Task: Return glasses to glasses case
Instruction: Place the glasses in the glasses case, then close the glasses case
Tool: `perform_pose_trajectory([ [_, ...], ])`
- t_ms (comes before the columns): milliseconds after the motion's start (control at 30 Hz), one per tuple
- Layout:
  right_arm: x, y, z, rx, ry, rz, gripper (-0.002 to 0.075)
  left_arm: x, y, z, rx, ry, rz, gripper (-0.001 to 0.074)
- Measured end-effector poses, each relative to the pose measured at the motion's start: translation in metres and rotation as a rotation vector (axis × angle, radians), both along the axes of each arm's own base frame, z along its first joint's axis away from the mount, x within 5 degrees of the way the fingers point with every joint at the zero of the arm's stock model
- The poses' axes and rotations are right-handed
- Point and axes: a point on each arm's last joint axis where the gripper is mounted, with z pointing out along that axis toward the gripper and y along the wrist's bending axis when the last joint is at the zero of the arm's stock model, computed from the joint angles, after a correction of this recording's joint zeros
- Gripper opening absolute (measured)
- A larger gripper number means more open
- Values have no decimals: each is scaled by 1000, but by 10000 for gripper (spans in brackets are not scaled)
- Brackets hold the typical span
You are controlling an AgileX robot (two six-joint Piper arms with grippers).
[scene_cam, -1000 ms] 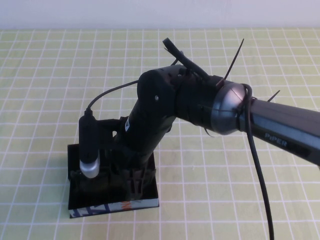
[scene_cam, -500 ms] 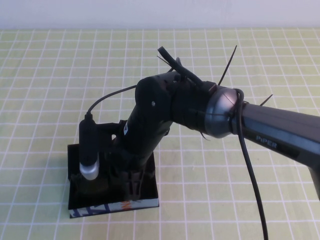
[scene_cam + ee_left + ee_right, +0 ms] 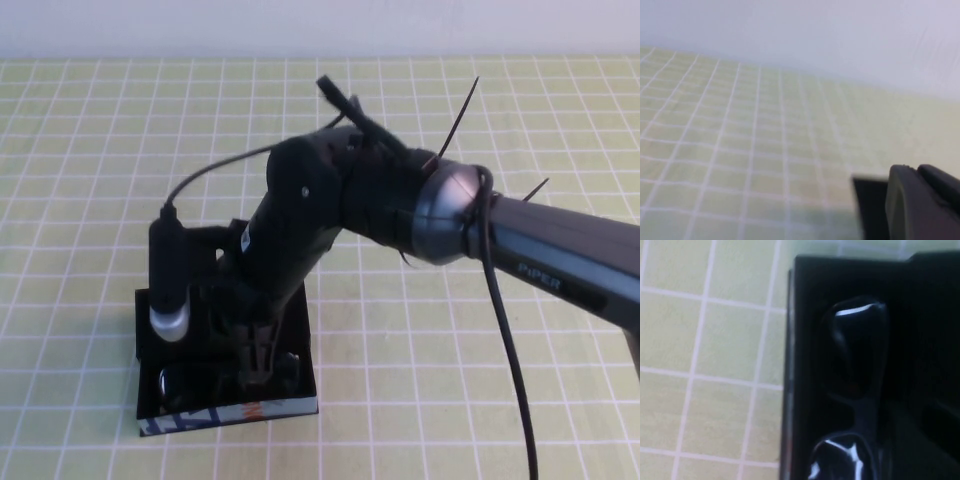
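Over the near-left case: right gripper (image 3: 262,365) hangs just above the glasses, fingers apparently released.
Glasses (image 3: 856,390) lie inside the glasses case (image 3: 296,352), long axis along the case's length, directly beneath the fingers; nothing shows between fingers and frame, so they look let go. Right arm alone is near; its bulk hides much of the box from above. Left gripper (image 3: 920,202) sits apart over bare grid surface (image 3: 450,380); its fingers are shut. Case still open.

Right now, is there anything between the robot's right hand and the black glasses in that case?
High view: nothing shows between the right hand and the black thick-rimmed glasses in the black rectangular case. Left hand unseen.
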Motion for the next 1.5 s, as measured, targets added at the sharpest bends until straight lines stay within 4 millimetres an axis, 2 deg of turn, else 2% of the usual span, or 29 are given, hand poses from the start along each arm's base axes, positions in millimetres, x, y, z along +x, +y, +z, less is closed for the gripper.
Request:
perform_pose_trajectory([
  [67,0,0,14,28,-26,1,68,0,0,7,-156,-46,6,-3],
  [200,-5,-7,60,110,-97,3,4,0,5,21,-486,-160,23,-3],
  [333,-13,-28,107,181,-151,-26,-11,-3,10,32,-603,-274,35,-3],
  [467,-20,-54,144,231,-157,-90,-15,-11,18,51,-750,-511,20,-3],
  [567,-21,-76,162,248,-139,-158,-15,-18,14,68,-655,-607,-41,-3],
  [733,-17,-99,177,279,-103,-221,-15,-41,0,131,-275,-657,-129,-3],
  [833,-14,-105,178,288,-82,-237,-15,-45,3,163,-157,-593,-60,-3],
  [967,-11,-109,178,291,-70,-249,-15,-31,14,185,-103,-430,95,-3],
  [1067,-11,-109,178,292,-67,-251,-16,-13,19,185,60,-250,188,-3],
  [1167,-11,-109,178,294,-65,-250,-16,10,18,168,335,37,186,-3],
  [1233,-11,-109,178,294,-65,-250,-16,27,14,147,500,272,99,-3],
  [1333,-11,-109,178,295,-64,-250,-16,47,1,117,631,590,-123,-3],
  [1400,-11,-109,177,293,-63,-250,-16,55,-11,105,633,684,-279,-3],
  [1500,-7,-106,171,280,-53,-252,-16,66,-33,99,540,675,-483,-3],
])
